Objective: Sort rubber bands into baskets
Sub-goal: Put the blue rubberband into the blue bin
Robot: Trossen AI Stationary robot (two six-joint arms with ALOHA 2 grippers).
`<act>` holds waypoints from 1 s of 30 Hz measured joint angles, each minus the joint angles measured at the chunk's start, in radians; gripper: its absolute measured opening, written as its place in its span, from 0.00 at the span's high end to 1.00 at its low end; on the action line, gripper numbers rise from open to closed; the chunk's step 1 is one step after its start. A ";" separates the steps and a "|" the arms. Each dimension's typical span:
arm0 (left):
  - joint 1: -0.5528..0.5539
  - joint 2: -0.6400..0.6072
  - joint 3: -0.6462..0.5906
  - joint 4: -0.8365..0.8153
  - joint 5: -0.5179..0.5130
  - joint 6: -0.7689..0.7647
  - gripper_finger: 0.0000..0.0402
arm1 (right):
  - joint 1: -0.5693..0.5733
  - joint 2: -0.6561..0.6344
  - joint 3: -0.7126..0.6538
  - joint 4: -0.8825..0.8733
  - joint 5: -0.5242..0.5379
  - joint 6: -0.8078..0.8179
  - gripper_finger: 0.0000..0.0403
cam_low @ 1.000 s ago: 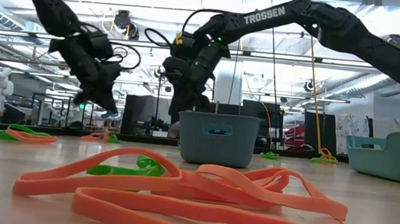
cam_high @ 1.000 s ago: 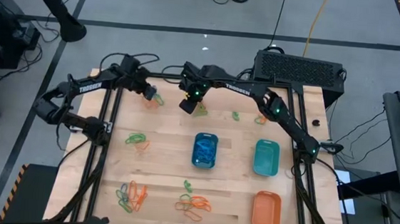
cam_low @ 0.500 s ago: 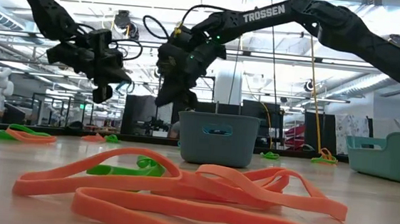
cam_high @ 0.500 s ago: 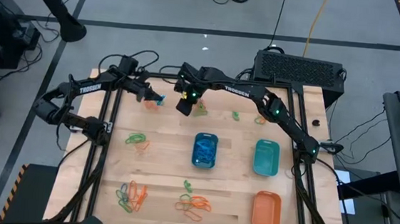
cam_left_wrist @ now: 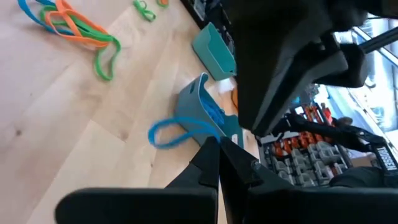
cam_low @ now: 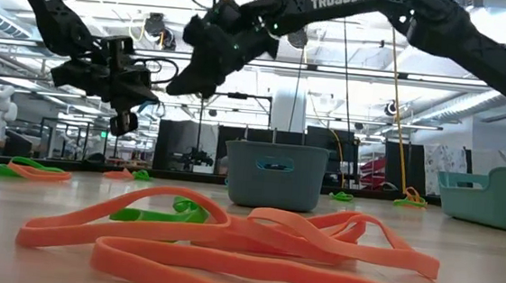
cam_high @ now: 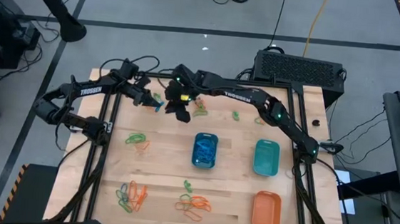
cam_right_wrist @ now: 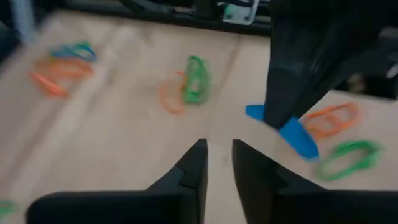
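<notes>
- Blue band (cam_left_wrist: pixel 180 129) hangs pinched in the clenched left hand (cam_high: pixel 156 104), lifted off the table (cam_high: pixel 233 140).
- Right hand (cam_high: pixel 180 110) hovers just beside the left, its fingers a narrow gap apart, gripping nothing.
- Step in hand, as I judge it: a handover, or carrying the band.
- Next: pass it to the right hand.
</notes>
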 joint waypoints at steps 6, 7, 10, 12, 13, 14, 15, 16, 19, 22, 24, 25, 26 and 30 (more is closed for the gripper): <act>-0.029 0.000 0.000 -0.002 0.010 -0.047 1.00 | 0.048 -0.044 0.002 0.015 0.306 -0.182 0.67; -0.042 0.000 0.000 -0.002 0.020 -0.051 1.00 | 0.050 -0.046 0.002 0.015 0.330 -0.193 0.64; -0.084 0.000 0.000 0.002 0.047 -0.053 1.00 | 0.049 -0.047 0.002 0.015 0.324 -0.204 0.57; -0.109 0.000 0.000 0.012 0.053 -0.053 1.00 | 0.048 -0.047 0.002 -0.002 0.307 -0.207 0.54; -0.119 0.000 0.000 0.021 0.053 -0.054 1.00 | 0.048 -0.047 0.002 -0.005 0.303 -0.208 0.53; -0.128 0.000 0.000 0.030 0.053 -0.054 1.00 | 0.049 -0.047 0.002 -0.008 0.290 -0.208 0.53; -0.135 0.000 0.000 0.041 0.051 -0.054 1.00 | 0.049 -0.047 0.002 -0.011 0.274 -0.208 0.53; -0.139 0.000 0.000 0.047 0.047 -0.054 1.00 | 0.049 -0.047 0.002 -0.011 0.258 -0.207 0.52; -0.149 0.000 0.005 0.049 0.039 -0.055 1.00 | 0.054 -0.047 0.002 -0.030 0.213 -0.208 0.52; -0.151 0.000 0.012 0.052 0.038 -0.055 1.00 | 0.064 -0.047 0.002 -0.054 0.204 -0.214 0.52; -0.151 0.000 0.013 0.064 0.037 -0.058 1.00 | 0.069 -0.047 0.002 -0.058 0.206 -0.215 0.52; -0.153 0.000 0.014 0.076 0.038 -0.071 1.00 | 0.071 -0.046 0.002 -0.056 0.210 -0.216 0.52; -0.155 0.000 0.014 0.091 0.044 -0.082 1.00 | 0.071 -0.046 0.002 -0.056 0.210 -0.221 0.52; -0.176 0.000 0.014 0.158 0.085 -0.117 1.00 | 0.070 -0.046 0.002 -0.055 0.211 -0.226 0.52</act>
